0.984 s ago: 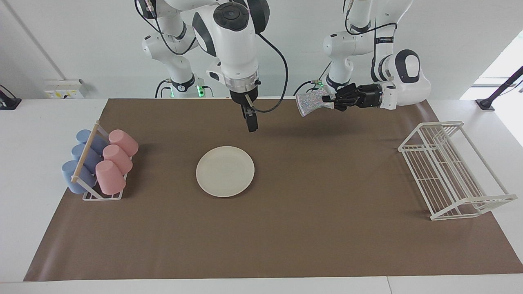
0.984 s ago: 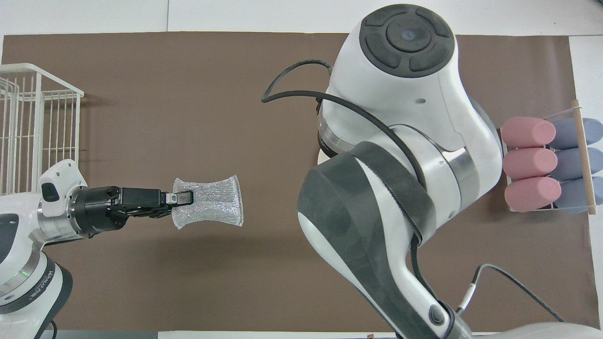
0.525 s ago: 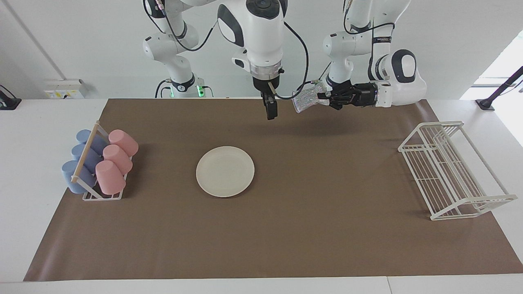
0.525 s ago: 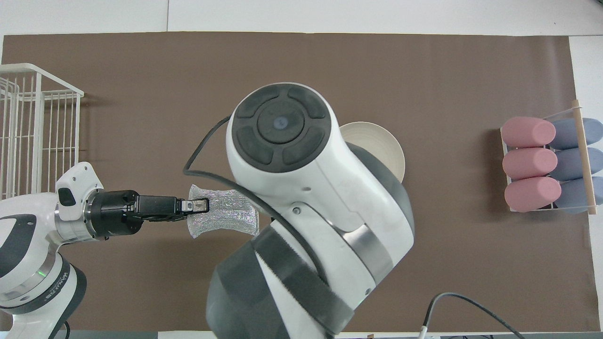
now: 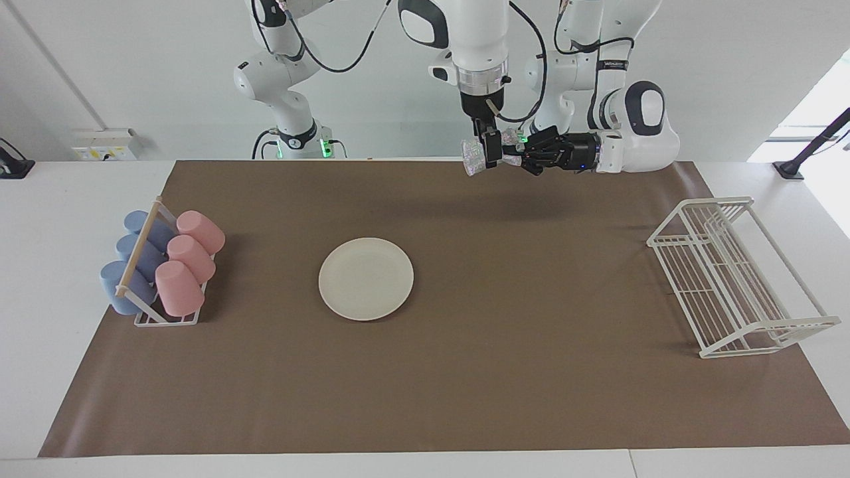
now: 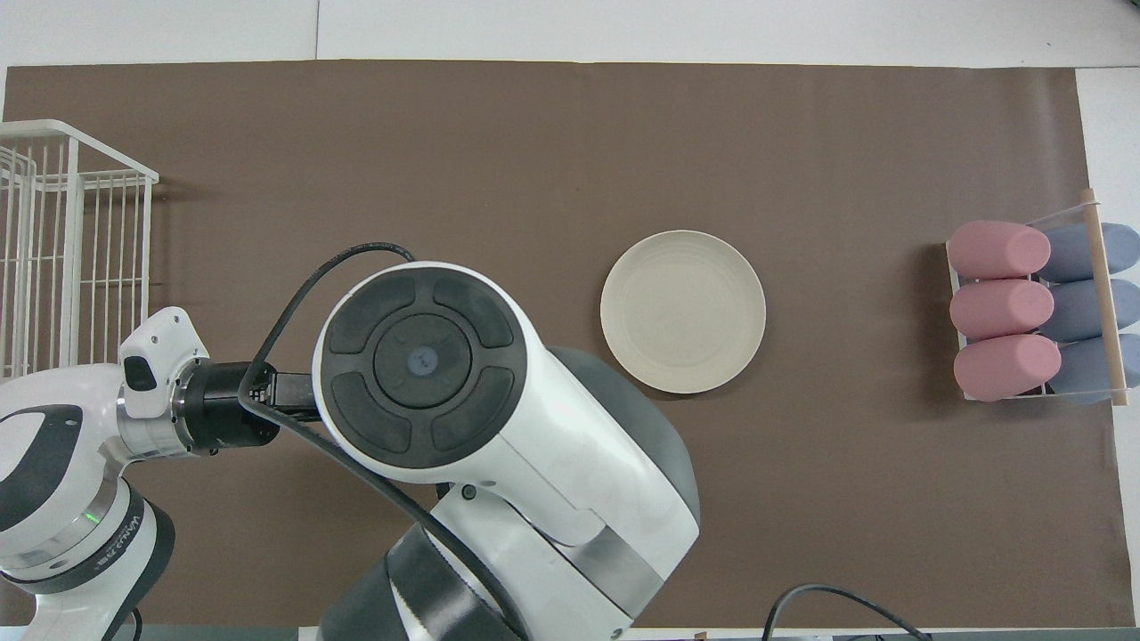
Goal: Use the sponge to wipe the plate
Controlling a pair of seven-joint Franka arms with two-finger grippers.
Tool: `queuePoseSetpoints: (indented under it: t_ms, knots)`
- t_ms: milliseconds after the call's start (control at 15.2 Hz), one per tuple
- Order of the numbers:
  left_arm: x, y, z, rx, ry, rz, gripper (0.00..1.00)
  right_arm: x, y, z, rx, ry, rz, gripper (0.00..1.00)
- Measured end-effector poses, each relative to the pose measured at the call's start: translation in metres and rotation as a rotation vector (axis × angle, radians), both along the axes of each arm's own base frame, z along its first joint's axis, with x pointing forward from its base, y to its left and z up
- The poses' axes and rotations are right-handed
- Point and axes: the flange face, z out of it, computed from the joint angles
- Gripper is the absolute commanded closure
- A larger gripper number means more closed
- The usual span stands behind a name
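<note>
Facing view: left gripper [image 5: 524, 159], clamped on the sponge [image 5: 473, 158], holds it sideways between the right gripper's [image 5: 493, 147] spread fingers, high above the mat, well apart from the plate [image 5: 366, 279] lying mid-mat.

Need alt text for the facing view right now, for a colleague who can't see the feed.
Above the brown mat, the left gripper holds the sponge shut in its fingers while the open right gripper hangs at it. The plate lies bare at mid-table.
</note>
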Motion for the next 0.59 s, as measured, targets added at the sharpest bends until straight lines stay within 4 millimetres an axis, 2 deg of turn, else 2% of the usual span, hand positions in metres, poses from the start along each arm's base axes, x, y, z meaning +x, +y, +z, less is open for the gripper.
queuePoseSetpoints:
  t_ms: [197, 328, 393, 525, 590]
  knots:
    - [0.0, 0.0, 0.0, 0.0, 0.0, -0.001, 1.0, 0.001, 0.003, 0.0, 0.017, -0.016, -0.002, 0.0]
    - [0.0, 0.0, 0.0, -0.001, 0.0, 0.0, 1.0, 0.002, 0.004, -0.005, 0.019, -0.018, -0.005, 0.05]
    - [0.0, 0.0, 0.0, -0.001, 0.0, 0.0, 1.0, 0.002, 0.004, -0.009, 0.016, -0.015, -0.005, 0.15]
    - [0.0, 0.0, 0.0, -0.001, 0.0, 0.001, 1.0, 0.003, 0.005, -0.017, 0.014, -0.013, -0.007, 0.61]
    - [0.0, 0.001, 0.0, -0.001, 0.0, 0.002, 1.0, 0.003, 0.005, -0.019, 0.011, -0.011, -0.008, 0.67]
